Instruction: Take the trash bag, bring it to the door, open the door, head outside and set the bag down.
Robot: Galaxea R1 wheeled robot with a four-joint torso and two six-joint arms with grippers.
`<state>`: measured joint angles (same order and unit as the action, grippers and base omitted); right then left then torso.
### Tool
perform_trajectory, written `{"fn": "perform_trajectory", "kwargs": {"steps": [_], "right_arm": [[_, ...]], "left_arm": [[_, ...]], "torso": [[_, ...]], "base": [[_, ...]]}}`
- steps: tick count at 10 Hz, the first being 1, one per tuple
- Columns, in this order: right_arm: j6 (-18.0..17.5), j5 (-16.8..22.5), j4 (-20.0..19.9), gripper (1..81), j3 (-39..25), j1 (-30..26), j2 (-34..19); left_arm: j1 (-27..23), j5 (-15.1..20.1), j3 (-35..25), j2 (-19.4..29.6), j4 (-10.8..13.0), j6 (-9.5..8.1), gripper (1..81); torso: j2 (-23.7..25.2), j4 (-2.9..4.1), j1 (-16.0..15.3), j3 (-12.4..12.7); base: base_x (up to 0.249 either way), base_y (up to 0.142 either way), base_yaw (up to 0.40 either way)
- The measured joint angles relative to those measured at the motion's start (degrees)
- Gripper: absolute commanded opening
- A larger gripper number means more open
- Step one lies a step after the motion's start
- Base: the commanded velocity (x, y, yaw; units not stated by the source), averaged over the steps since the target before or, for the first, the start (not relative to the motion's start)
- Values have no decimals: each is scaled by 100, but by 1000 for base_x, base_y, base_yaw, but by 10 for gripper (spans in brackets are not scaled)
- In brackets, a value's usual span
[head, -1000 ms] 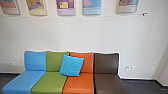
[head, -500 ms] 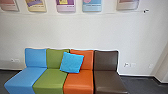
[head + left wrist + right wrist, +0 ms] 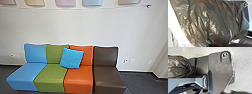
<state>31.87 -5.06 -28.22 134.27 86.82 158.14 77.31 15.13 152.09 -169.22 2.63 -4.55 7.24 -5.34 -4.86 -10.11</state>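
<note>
The dark, shiny trash bag [image 3: 205,22] looms large and wrinkled in the left wrist view, its plastic drawn together toward the robot's dark parts, with the base plate behind it. In the right wrist view the gathered end of the trash bag [image 3: 179,67] appears beside the robot's base, above a light grey arm part. What holds the bag cannot be made out, and how either gripper stands is hard to tell.
In the head view a row of blue, green, orange and brown seats [image 3: 78,78] stands against a white wall [image 3: 75,27]. A blue cushion [image 3: 72,58] leans on the backrests. Posters hang above, and dark floor [image 3: 141,82] lies to the right.
The head view has shifted as the camera moved, showing more of the seat fronts and floor and less of the posters. The seats and cushion keep their places.
</note>
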Motion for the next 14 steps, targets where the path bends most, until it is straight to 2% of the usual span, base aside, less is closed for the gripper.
{"fn": "perform_trajectory", "kwargs": {"steps": [2, 3, 5, 6, 11, 14], "right_arm": [[0, 18, 2, 811, 24, 20, 94], [0, 2, 0, 811, 51, 13, 93], [0, 0, 0, 811, 51, 50, 96], [0, 7, 0, 811, 52, 85, 110], [18, 13, 15, 811, 311, 174, 536], [43, 18, 24, 811, 1047, 256, 975]], "left_arm": [[27, 0, 0, 0, 0, 1, 10], [22, -2, 0, 0, 0, 1, 10], [39, -15, 0, -11, 0, 0, 10], [39, -20, 4, -22, 0, -2, 10], [94, 6, 130, -165, 1, 0, 10], [91, 9, 469, -272, 12, 1, 10]], "torso": [[-142, -33, 89, 197], [-177, -61, 111, 394], [-199, -72, 138, 780], [-199, -72, 146, 846], [-199, -72, 151, 903], [-199, -72, 153, 903]], "base": [[0, 0, 0], [0, 0, 0], [0, 0, 0], [0, 0, 0], [0, 0, 0], [0, 0, 0]]}}
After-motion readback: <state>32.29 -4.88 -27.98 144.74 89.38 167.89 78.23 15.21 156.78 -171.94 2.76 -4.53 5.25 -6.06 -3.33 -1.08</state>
